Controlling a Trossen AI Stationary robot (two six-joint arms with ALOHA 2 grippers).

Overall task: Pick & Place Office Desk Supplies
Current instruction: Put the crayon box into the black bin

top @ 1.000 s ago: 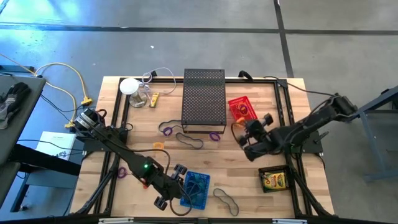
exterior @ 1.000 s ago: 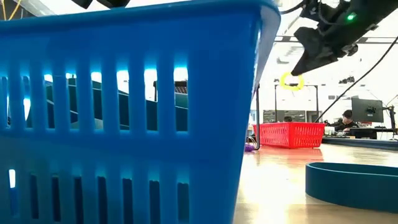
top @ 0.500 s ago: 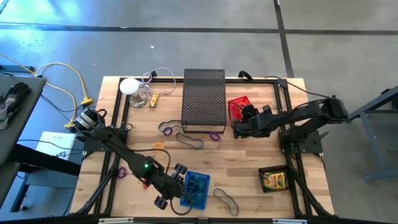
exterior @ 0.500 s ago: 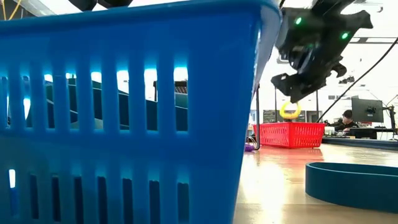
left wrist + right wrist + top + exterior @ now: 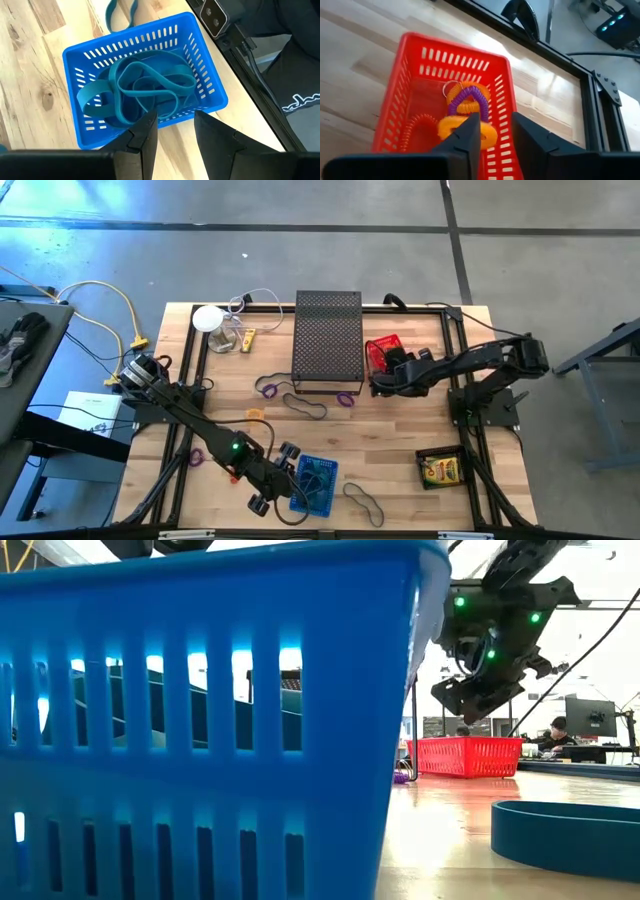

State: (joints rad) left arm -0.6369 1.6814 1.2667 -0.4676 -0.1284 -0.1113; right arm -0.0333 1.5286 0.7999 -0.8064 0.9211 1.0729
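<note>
Right gripper: hangs directly above the red basket, fingers parted with a clear gap and nothing between them. This is judged to be the release pose of a drop into that basket.

Orange coil loop: lies in the red basket just beyond and below the right gripper's fingertips, apart from both fingers. It rests against a purple coil loop and further orange coils, so the basket appears to serve as the bin for coiled loops.

Red basket, placement: sits beside the tall black mesh box, directly under the right gripper in the high view.

Left gripper: held low, just short of the near wall of the blue basket, fingers spread with a gap and empty. It waits there, judged as parked beside its own bin.

Teal bands: flat loops piled inside the blue basket, ahead of the left gripper's fingertips. Like items are grouped, which suggests sorting by type.

Loose supplies: a purple loop and a dark band lie on the table well apart from the right gripper; another dark band lies just beside the blue basket. These are not yet collected.

Yellow packet: sits in a dark tray, well apart from both grippers.
</note>
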